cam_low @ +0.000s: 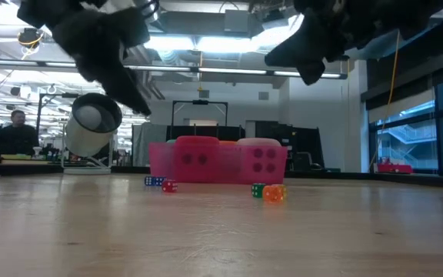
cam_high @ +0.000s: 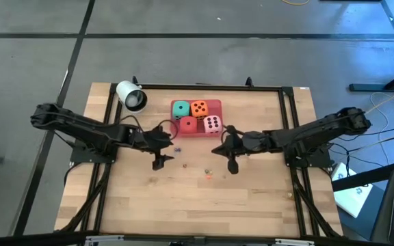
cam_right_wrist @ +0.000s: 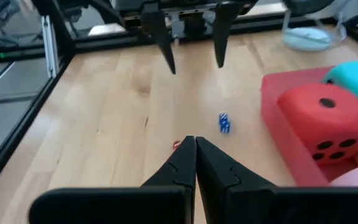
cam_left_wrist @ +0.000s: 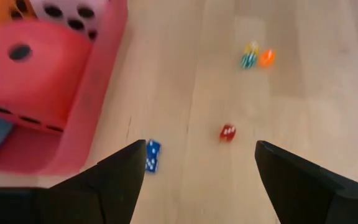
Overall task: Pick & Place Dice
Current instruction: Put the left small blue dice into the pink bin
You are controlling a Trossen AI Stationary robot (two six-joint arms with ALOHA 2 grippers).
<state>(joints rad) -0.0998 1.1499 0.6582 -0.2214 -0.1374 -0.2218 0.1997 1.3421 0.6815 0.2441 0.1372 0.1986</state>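
All four big dice point(cam_high: 195, 116) sit packed in the pink tray point(cam_high: 216, 104) at the bench's point(cam_high: 252, 198) far side; placing looks unfinished. Left gripper point(cam_left_wrist: 194, 165) hovers just off the tray, jaws apart, empty. Right gripper point(cam_right_wrist: 196, 163) opposite, jaws closed, holding nothing. Tiny dice point(cam_left_wrist: 227, 132) lie loose.

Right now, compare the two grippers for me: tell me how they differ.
The left gripper has its fingers spread apart, while the right gripper has its fingers pressed together. The left gripper hovers above a small blue die and a small red die; the right gripper hangs over bare table. Both are dark, empty, and close to the pink tray.
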